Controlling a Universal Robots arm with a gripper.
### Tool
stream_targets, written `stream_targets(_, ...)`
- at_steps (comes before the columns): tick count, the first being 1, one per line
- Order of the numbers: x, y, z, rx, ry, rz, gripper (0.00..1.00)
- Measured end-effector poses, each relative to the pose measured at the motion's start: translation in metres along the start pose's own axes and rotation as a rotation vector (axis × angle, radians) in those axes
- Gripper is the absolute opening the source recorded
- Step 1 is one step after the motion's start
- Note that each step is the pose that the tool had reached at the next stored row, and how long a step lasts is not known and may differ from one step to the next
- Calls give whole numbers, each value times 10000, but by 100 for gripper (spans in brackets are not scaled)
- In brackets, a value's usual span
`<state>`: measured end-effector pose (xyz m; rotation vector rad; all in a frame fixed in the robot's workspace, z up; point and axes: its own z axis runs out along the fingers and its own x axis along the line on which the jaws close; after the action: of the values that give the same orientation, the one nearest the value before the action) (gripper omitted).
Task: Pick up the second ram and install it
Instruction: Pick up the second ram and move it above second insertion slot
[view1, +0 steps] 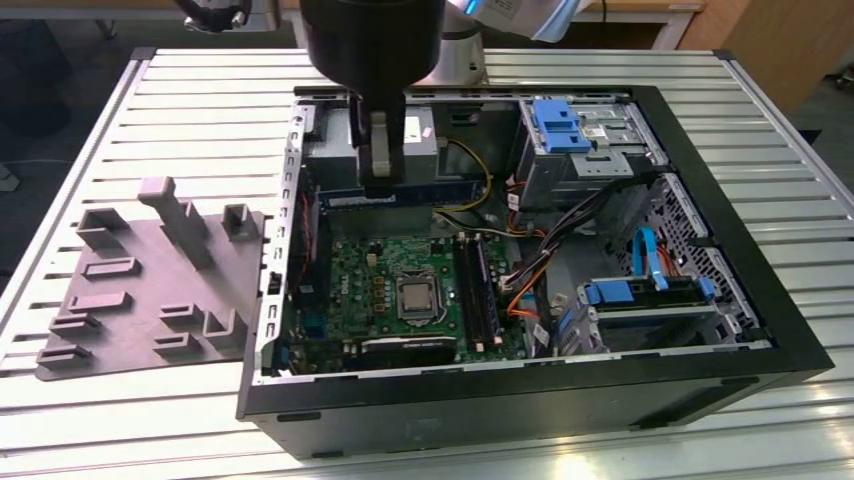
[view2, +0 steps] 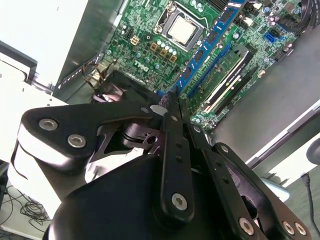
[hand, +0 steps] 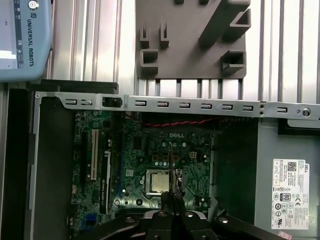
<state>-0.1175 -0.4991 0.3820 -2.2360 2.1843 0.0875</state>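
A: Past the tray (view1: 134, 290), what does the gripper (view1: 380, 185) hold?

B: The ram (view1: 434, 190), jaws closed on it, level in the air above the board (view1: 387, 265). The slots (view1: 477, 285) lie below, toward the exterior view's right, inside the case (view1: 794, 330).

A: How will it handle?

B: Light and stiff, I reckon, but thin and fragile. Grip the flat faces near the top edge, clear of the contacts.

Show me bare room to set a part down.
Bare table slats lie past the tray's far side and along its near edge; a narrow strip borders the case on the exterior view's right. Inside the case is crowded: cables, drive cages, and the hand holding the ram.
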Motion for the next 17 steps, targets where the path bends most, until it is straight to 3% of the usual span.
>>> stream_targets(17, 1, -82, 64, 1, 0, 30, 12)
